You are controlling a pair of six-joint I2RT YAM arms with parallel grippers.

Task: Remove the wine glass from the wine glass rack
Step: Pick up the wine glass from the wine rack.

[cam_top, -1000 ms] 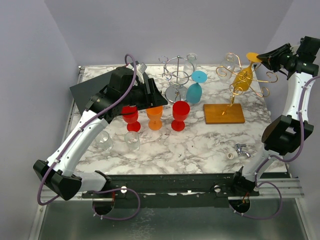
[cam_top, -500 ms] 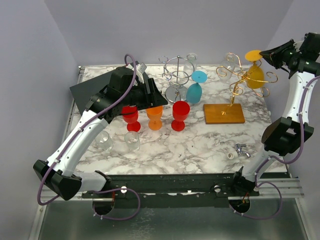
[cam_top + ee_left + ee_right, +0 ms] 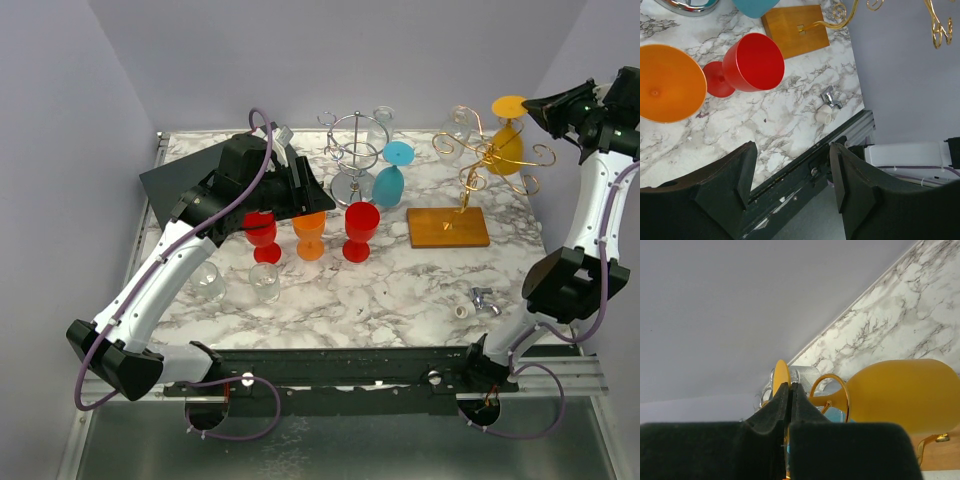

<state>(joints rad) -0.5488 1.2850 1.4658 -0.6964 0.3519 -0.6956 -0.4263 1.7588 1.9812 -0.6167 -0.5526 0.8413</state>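
Lighting: bright, even and diffuse from overhead, with only faint soft shadows on the marble table [image 3: 400, 290] and small glints on the chrome rack [image 3: 352, 188]. Focus: overhead view sharp throughout. Wrist views wide-angle, their near black fingers [image 3: 715, 450] dark and soft-edged.

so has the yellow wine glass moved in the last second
Yes. The yellow wine glass has shifted right, further from the wooden base, and is less tilted.

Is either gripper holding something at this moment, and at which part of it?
The right gripper is shut on the yellow wine glass, pinching the edge of its round foot. The left gripper is open and holds nothing.
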